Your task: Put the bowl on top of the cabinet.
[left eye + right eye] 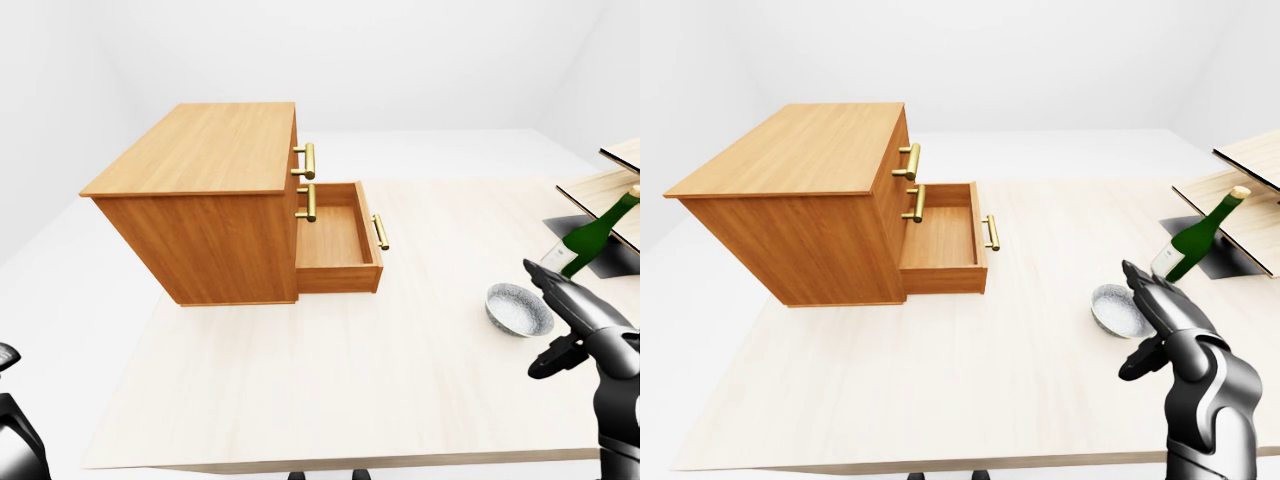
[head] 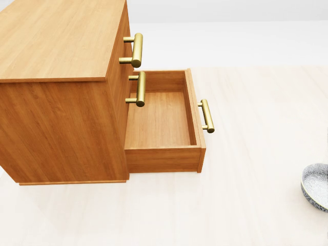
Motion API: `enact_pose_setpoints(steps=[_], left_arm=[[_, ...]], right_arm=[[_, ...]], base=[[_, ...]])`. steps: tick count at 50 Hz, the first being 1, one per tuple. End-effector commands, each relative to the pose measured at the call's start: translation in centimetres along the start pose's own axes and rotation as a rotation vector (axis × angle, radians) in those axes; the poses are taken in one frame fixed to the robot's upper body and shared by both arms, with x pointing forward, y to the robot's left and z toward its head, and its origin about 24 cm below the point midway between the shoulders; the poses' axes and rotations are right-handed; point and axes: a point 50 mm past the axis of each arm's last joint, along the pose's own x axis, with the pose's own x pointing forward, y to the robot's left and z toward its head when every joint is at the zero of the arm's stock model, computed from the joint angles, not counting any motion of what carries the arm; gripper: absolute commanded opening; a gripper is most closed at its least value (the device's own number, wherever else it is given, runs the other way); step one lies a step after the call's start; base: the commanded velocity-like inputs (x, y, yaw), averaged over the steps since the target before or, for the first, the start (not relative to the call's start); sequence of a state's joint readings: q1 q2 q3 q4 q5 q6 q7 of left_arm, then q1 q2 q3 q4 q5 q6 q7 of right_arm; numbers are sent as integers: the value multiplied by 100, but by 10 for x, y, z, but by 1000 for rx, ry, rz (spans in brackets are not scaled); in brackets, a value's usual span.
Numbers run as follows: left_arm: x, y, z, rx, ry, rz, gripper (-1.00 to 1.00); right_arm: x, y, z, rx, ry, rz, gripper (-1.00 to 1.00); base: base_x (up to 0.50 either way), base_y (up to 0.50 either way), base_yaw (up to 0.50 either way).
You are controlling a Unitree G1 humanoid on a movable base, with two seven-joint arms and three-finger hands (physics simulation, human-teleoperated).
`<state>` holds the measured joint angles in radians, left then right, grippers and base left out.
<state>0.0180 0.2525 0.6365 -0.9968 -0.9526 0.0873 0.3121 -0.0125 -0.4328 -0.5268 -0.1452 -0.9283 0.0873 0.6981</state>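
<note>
Plainly, the right hand (image 1: 1165,322) hovered wide open, its fingers spread and closed on no thing, at about 4 o'clock in the right-eye view. The bowl (image 1: 1112,310) sat upright on the table (image 1: 940,390) just at the hand's 9 o'clock, and the left-eye view showed the open fingers reaching around the bowl's right rim. Near the hand's 12 o'clock a green bottle (image 1: 1193,243) leaned with its neck toward 1 o'clock, beside wooden boards (image 1: 1252,160) at that view's right edge. Well apart, at the bowl's 10 o'clock, stood the cabinet (image 1: 790,150) on the same table. Its lower drawer (image 1: 940,238) was pulled out toward 3 o'clock, and brass handles (image 1: 911,162) showed on the drawer fronts. Of the left hand (image 1: 7,354) only a dark sliver showed at 8 o'clock in the left-eye view, and whether it was open or closed could not be told.
</note>
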Motion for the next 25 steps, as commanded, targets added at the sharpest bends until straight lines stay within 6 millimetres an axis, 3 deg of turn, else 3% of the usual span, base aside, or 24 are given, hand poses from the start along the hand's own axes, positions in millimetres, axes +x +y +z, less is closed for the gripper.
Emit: enact_pose_setpoints(steps=[1, 14, 25], left_arm=[[0, 0, -1, 4, 2, -1, 100], [-3, 3, -12, 44, 29, -9, 100], [-1, 2, -6, 26, 6, -3, 100]], right_arm=[[9, 16, -25, 23, 92, 97, 98], [21, 22, -40, 41, 138, 176, 98], [23, 27, -33, 26, 117, 195, 98]], base=[[0, 0, 0], [0, 0, 0], [0, 0, 0]])
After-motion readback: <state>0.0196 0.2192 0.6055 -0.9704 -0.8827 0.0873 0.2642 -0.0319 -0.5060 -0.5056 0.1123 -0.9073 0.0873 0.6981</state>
